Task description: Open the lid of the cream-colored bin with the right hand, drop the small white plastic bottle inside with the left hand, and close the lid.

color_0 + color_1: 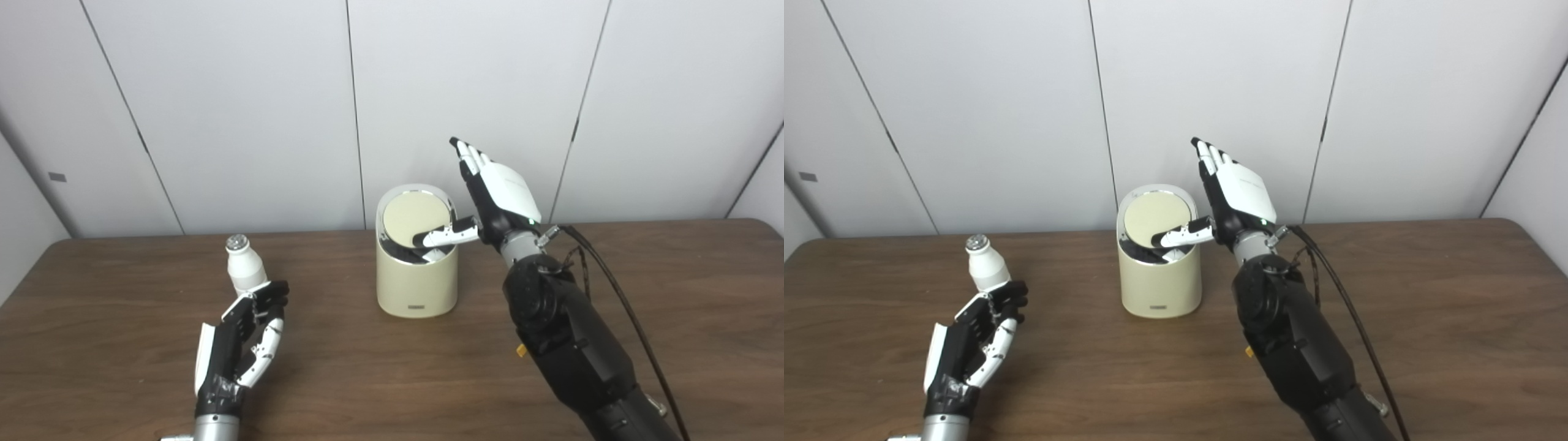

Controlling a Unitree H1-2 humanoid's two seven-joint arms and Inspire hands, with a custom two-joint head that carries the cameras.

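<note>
The bin (417, 278) stands mid-table with its lid (415, 218) tipped up, my right hand (499, 196) spread flat, its thumb pressing the lid's front edge. Opening looks underway (a dark gap shows beneath). My left hand (245, 343) curls beside the bottle (244, 266), which stands upright; whether I grip it, I cannot tell. Dropping and closing remain.

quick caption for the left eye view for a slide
Right hand thumb props the lid of the cream bin up while the left hand curls around the white bottle.
</note>
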